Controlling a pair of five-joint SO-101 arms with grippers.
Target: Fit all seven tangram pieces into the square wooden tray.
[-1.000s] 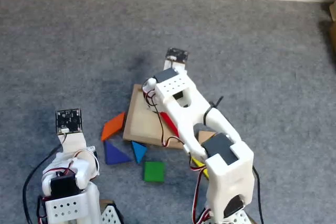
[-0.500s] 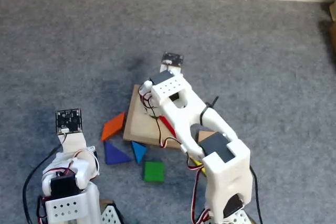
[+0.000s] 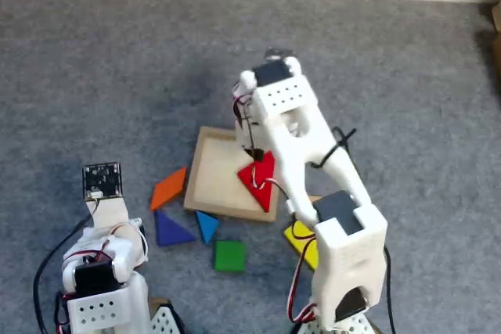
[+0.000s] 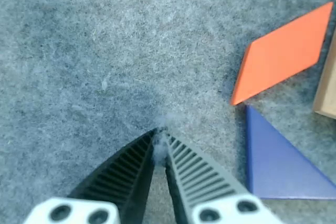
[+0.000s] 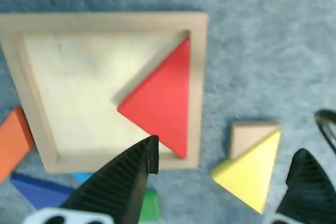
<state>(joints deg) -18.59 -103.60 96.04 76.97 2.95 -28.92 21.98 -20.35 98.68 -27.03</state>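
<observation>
Tray (image 3: 193, 171): flat on grey carpet (image 3: 117, 60).
Right gripper (image 5: 228, 150): above tray edge, jaws wide apart, empty.
Left gripper (image 4: 160, 134): low over carpet, jaws pressed together, empty.
Red triangle (image 3: 261, 179): inside tray, against one wall.
Orange parallelogram (image 4: 283, 51), dark blue triangle (image 4: 273, 166): outside, just beside tray.

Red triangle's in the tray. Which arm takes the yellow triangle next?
Right. The right gripper is open, and its wrist view frames the yellow triangle between the fingers, beside the tray. The left gripper is shut over carpet by the orange parallelogram, across the tray from it.
</observation>
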